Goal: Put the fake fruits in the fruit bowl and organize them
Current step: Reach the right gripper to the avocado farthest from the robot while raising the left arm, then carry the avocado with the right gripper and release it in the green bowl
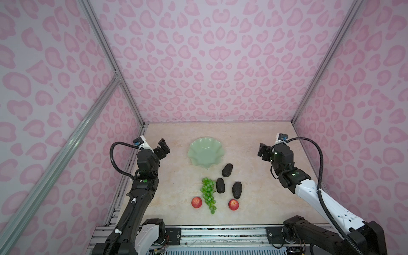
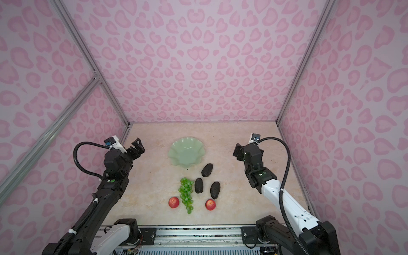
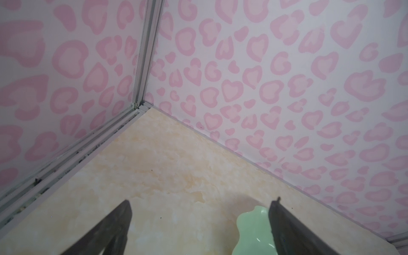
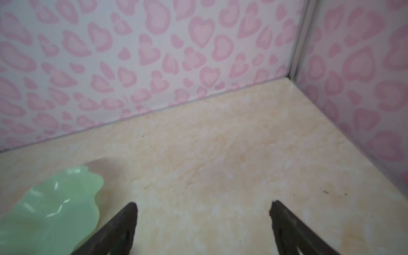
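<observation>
Marble-look table (image 1: 167, 194): nothing staged, all six fruits are loose on it.

Left gripper (image 1: 163, 148) hangs at 9 o'clock of the bowl and right gripper (image 1: 262, 152) at 3 o'clock. Both are above the table, with jaws spread wide and nothing between them in the wrist views.

Fruit bowl (image 1: 204, 152) sits mid-table, empty.

Grape bunch (image 1: 208, 194) lies at 6 o'clock of the bowl, well apart from it, with its long axis running 12 to 6.

Three dark bumpy fruits: one (image 1: 227, 170) is at 5 o'clock, just beside the rim. The other two (image 1: 220, 185) (image 1: 237, 190) are further out toward 5 to 6.

Two red apples (image 1: 196, 202) (image 1: 233, 204) flank the tail of the grapes at 9 and 3.

Step, as I read it: first pick not started. The right arm is best placed for the rim-side dark fruit: swing to it, drop, and close across its short axis. Leave the grapes for last, since they're floppy and long.
</observation>
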`<action>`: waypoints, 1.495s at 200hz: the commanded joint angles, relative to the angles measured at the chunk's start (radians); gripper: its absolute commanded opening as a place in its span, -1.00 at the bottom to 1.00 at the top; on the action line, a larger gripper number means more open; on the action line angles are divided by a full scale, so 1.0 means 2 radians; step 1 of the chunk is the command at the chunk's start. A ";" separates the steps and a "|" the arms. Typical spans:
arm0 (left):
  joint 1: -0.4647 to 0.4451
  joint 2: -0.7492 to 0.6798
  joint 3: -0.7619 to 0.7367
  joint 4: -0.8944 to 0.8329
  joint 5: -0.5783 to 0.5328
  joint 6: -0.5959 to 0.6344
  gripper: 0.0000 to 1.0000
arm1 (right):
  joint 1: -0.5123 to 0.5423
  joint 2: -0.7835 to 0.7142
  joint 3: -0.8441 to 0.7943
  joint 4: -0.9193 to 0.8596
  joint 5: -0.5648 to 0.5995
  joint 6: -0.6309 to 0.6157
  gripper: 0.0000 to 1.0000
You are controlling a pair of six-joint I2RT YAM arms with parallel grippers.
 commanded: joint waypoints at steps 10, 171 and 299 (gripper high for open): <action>-0.001 -0.022 0.004 -0.091 0.072 -0.038 0.95 | 0.107 0.043 0.012 -0.157 -0.014 0.102 0.86; -0.001 -0.096 -0.015 -0.143 0.107 -0.026 0.95 | 0.245 0.228 -0.009 -0.086 -0.014 0.276 0.18; -0.001 -0.160 -0.027 -0.232 0.161 -0.027 0.96 | 0.221 0.437 0.433 -0.180 -0.002 0.002 -0.19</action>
